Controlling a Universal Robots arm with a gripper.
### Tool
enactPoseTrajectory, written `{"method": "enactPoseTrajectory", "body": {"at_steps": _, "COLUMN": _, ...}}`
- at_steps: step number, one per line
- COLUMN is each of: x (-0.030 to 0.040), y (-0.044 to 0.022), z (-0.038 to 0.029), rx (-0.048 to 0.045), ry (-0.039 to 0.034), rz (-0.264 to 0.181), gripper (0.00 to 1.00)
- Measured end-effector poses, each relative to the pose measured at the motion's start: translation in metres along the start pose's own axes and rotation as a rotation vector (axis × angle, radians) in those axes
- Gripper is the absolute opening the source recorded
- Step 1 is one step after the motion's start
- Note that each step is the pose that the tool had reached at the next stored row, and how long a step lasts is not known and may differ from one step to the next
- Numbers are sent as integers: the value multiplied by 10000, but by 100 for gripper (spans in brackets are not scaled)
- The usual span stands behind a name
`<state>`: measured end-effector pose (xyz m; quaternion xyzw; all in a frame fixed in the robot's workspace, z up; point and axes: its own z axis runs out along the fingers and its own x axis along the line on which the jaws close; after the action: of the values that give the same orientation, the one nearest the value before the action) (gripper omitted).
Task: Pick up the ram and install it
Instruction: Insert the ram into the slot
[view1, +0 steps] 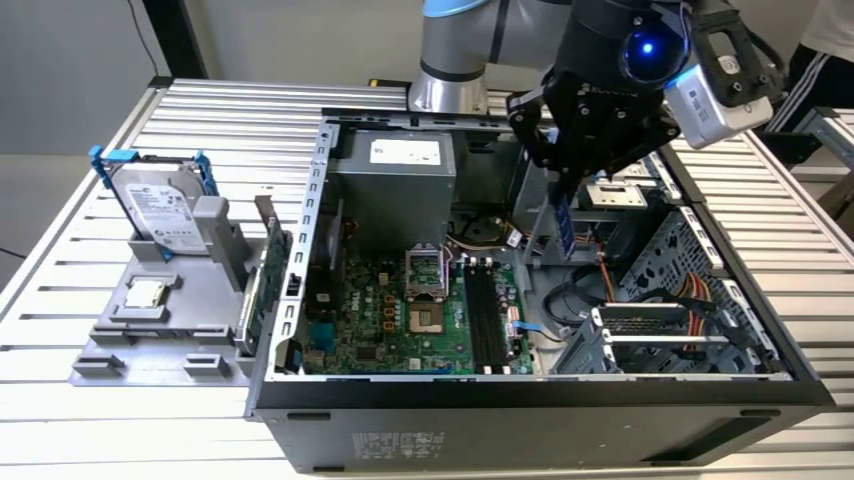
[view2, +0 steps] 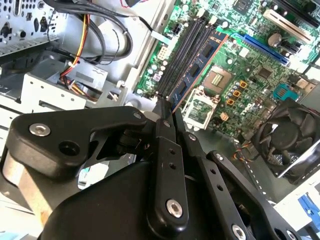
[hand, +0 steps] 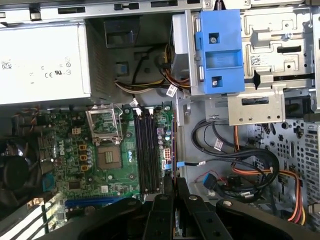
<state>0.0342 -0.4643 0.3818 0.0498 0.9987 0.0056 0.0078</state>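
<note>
Ram (view1: 567, 228), a thin dark-blue stick, hangs upright in the air over the open computer case (view1: 318, 250). Its upper end is gripped by the gripper (view1: 562, 190), whose black fingers (view2: 164, 125) are clenched on it. In the exterior view the gripper sits at about one o'clock in the scene. The ram's lower end is at about one o'clock from the black memory slots (view1: 483, 320) and clear of them.

The slots run along one edge of the green motherboard (view1: 380, 315), with the processor socket (view1: 427, 290) just beside them at nine o'clock. A grey power supply (view1: 394, 170) fills the case's twelve o'clock end, and a metal drive cage (view1: 667, 340) takes the four o'clock corner.

In the second wrist view the ram (view2: 199, 64) shows its flat face with small black chips, reaching out from the fingertips alongside the slots. In the first wrist view it appears edge-on as a thin line beside the slots.

On the slatted metal desk (view1: 80, 420), at nine o'clock from the case, a silver hard drive (view1: 160, 215) in a blue frame stands on a grey holder (view1: 160, 330). A green card (view1: 274, 270) stands upright just beside the case wall.
</note>
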Motion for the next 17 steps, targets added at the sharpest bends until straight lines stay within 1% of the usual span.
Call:
{"method": "enactPoseTrajectory", "body": {"at_steps": 5, "x": -50, "y": 5, "z": 13, "rx": 2, "ry": 0, "rz": 0, "gripper": 0}}
{"method": "enactPoseTrajectory", "body": {"at_steps": 9, "x": -55, "y": 5, "z": 16, "rx": 1, "ry": 0, "rz": 1, "gripper": 0}}
{"method": "enactPoseTrajectory", "body": {"at_steps": 17, "x": -89, "y": 9, "z": 62, "rx": 1, "ry": 0, "rz": 0, "gripper": 0}}
